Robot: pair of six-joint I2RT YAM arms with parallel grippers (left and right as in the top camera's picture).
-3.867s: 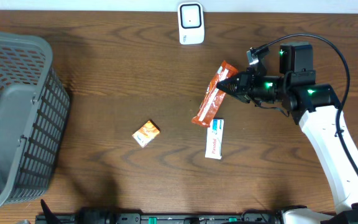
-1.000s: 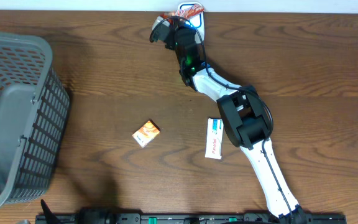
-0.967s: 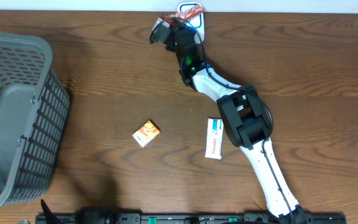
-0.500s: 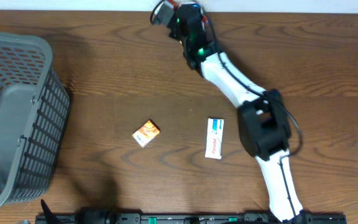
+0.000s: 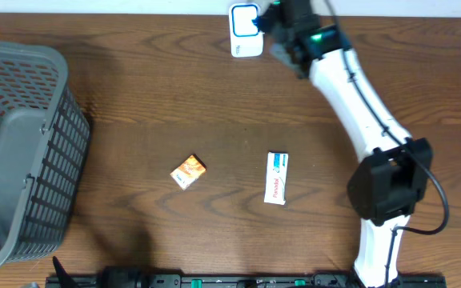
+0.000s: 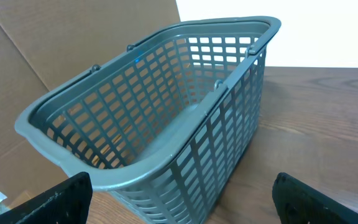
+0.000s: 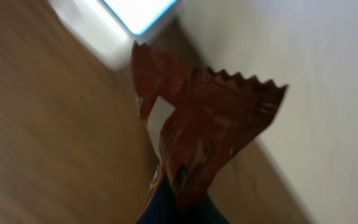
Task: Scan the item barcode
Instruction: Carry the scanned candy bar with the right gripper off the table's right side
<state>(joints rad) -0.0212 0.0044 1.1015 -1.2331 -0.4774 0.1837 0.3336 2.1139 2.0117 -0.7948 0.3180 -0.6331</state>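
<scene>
In the right wrist view, my right gripper (image 7: 185, 208) is shut on the lower end of a red snack packet (image 7: 207, 118) with a jagged top edge. The packet hangs blurred beside the scanner's lit blue-white window (image 7: 138, 9). In the overhead view the white scanner (image 5: 246, 30) stands at the table's far edge. The right gripper (image 5: 278, 20) sits just to its right, and the arm hides the packet there. My left gripper (image 6: 180, 180) is open and holds nothing, facing the grey basket (image 6: 166, 118).
The grey basket (image 5: 22, 152) fills the left side of the table. A small orange box (image 5: 188, 171) and a white medicine box (image 5: 276, 178) lie mid-table. The right arm (image 5: 358, 96) stretches from the near edge to the far edge.
The right arm has swung from the left of the scanner across to its right, carrying the packet. The scanner's lit face shows again from overhead. The left gripper has not moved.
</scene>
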